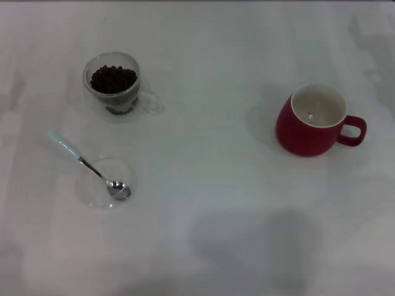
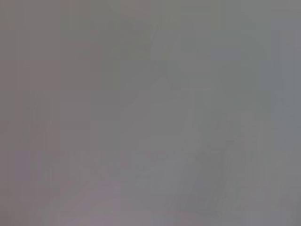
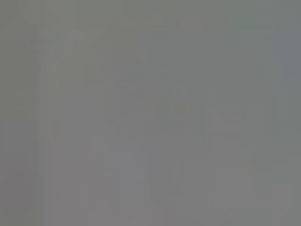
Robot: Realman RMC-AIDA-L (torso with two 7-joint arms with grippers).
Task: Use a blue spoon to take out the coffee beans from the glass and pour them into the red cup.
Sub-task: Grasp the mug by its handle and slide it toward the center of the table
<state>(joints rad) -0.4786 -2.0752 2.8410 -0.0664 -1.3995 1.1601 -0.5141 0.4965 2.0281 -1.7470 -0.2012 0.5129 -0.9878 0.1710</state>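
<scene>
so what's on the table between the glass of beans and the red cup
Nothing: in the head view the white table is bare between the glass and the red cup. The blue spoon lies nearer, below the glass.

You will find no readable text, label, brand, number or sign anywhere here. The red cup (image 1: 311, 122), the glass (image 1: 113, 86) of coffee beans (image 1: 113, 78), the blue spoon (image 1: 86, 163) and the clear saucer (image 1: 105, 182) all show plain, unmarked surfaces, and both wrist views give you only featureless grey.
</scene>
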